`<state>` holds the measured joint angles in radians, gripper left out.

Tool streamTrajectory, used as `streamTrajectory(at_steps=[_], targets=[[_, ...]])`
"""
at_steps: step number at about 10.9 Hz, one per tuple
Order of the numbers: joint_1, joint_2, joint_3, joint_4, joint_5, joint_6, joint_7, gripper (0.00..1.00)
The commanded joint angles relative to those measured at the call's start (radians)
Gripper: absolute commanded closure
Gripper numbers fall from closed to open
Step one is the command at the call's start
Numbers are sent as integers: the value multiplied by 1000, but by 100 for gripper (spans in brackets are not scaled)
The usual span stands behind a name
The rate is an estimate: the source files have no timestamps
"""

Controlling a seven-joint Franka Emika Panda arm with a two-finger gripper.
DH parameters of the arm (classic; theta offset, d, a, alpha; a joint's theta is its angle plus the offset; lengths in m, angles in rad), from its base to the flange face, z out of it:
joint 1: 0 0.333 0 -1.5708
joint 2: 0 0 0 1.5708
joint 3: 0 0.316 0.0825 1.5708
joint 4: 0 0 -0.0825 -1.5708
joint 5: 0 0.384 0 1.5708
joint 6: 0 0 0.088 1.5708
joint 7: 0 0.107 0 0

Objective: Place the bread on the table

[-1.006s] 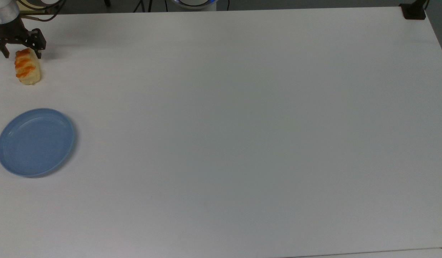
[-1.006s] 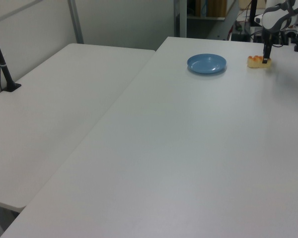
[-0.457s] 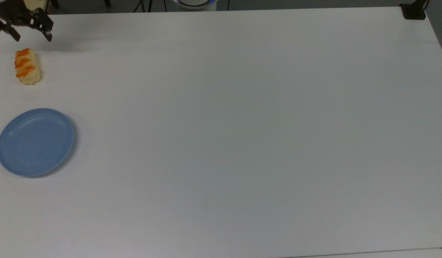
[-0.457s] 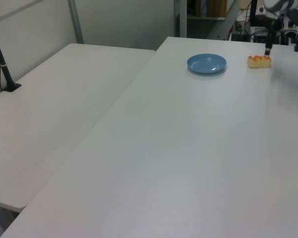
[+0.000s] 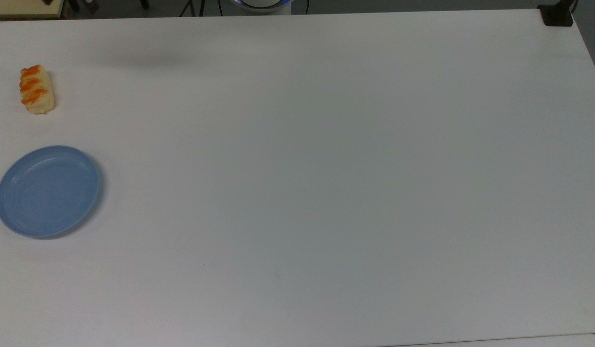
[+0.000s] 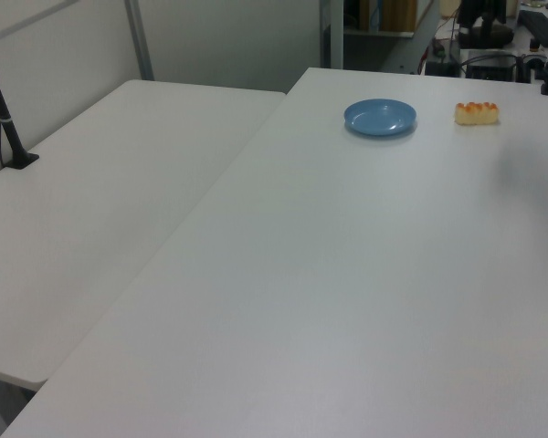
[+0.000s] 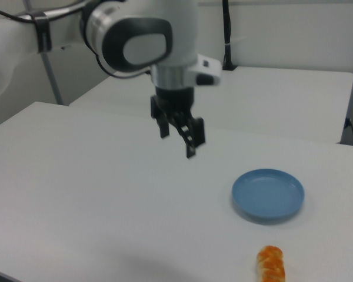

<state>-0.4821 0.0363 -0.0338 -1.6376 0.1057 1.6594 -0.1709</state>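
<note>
Bread (image 5: 36, 89) lies on the table (image 5: 326, 168) near the top view's left edge, apart from the plate (image 5: 47, 191); in the right view its lower end is cut off by the frame's bottom edge. A second ago the gripper (image 7: 177, 134) stood over the bread; now it hangs high above the table in the right view, fingers spread and holding nothing. Most of the tabletop lies bare toward the top view's right.
</note>
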Motion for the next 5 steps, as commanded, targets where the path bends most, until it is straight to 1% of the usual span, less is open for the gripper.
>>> streamTrajectory(at_steps=[1, 3, 4, 5], targets=[[193, -19, -31, 50, 0, -26, 245, 0], [357, -23, -101, 48, -4, -26, 306, 0], [413, -23, -119, 45, -23, -27, 297, 0], [453, -23, -124, 44, -65, -24, 275, 0]])
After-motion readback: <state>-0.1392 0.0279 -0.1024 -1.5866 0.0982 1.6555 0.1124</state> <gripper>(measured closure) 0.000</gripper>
